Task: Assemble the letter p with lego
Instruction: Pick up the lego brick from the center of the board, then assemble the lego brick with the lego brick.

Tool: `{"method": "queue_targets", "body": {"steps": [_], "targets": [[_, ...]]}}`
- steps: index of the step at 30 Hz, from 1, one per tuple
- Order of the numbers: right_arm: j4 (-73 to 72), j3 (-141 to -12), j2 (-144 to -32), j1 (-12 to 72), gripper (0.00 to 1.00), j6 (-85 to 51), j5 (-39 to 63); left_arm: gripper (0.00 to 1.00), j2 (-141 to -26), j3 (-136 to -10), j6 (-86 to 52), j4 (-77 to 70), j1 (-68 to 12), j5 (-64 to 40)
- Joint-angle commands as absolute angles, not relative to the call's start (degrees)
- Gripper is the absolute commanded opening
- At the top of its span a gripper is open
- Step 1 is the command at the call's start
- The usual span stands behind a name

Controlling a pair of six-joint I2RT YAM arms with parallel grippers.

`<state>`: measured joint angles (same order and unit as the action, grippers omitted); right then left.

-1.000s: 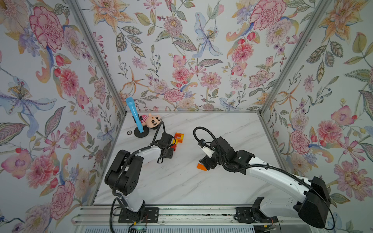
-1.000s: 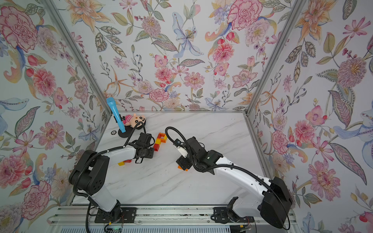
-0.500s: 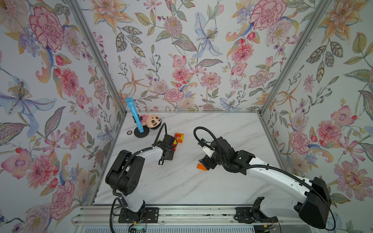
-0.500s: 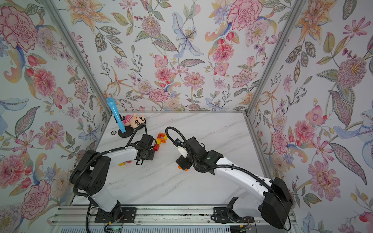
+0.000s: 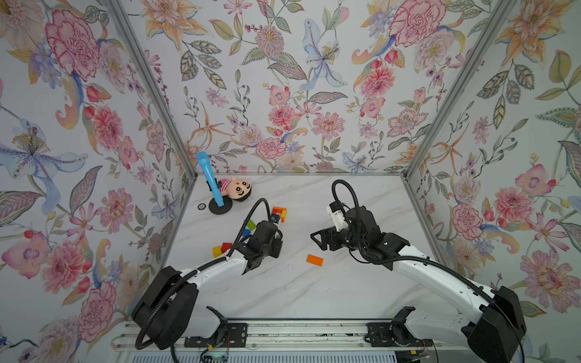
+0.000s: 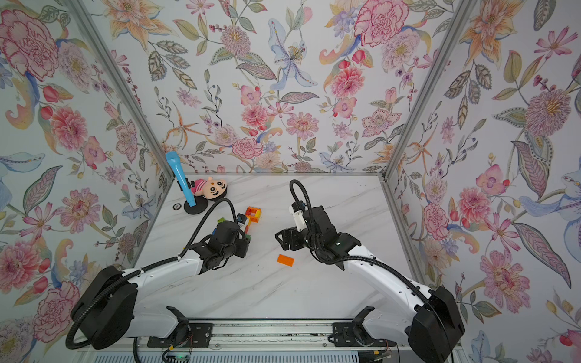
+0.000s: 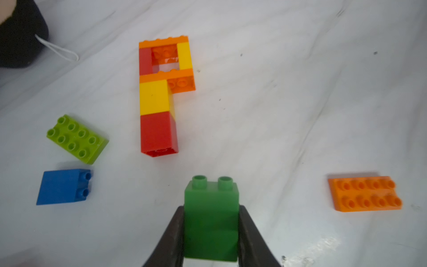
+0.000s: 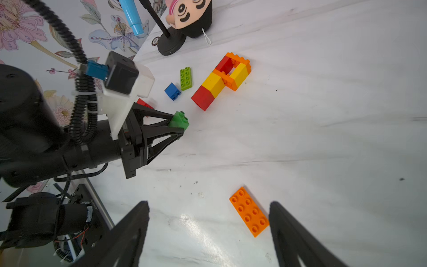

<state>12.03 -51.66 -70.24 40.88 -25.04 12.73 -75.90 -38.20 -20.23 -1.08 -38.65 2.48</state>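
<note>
Gripping the green brick [image 7: 211,219], your L fingers [image 7: 169,233] sit lower centre, short of the P stem's red brick [image 7: 159,134]; next: pass it to the R gripper. R fingers [image 8: 131,231] spread, apparently empty.

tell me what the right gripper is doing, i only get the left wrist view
Observer: The right gripper is open and empty, close to the loose orange plate.
Operator: any bricks behind me
Observer: A red brick and a yellow brick lie side by side behind the left gripper and its green brick.
Operator: what's the black thing in my corner
Observer: The black-haired head of a plush doll, lying by a microphone stand.
</note>
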Motion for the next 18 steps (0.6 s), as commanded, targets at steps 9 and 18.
{"method": "queue_targets", "body": {"steps": [9,18], "targets": [[-0.6,-47.5,-74.4,41.1,0.71,-38.5,26.5,0.13,-65.0,-27.1,-15.1,-24.8,-46.9,-5.3],[-2.6,-47.6,-76.7,40.9,0.55,-40.4,29.7,0.12,-65.8,-27.9,-13.1,-24.9,-51.0,-6.2]]}}
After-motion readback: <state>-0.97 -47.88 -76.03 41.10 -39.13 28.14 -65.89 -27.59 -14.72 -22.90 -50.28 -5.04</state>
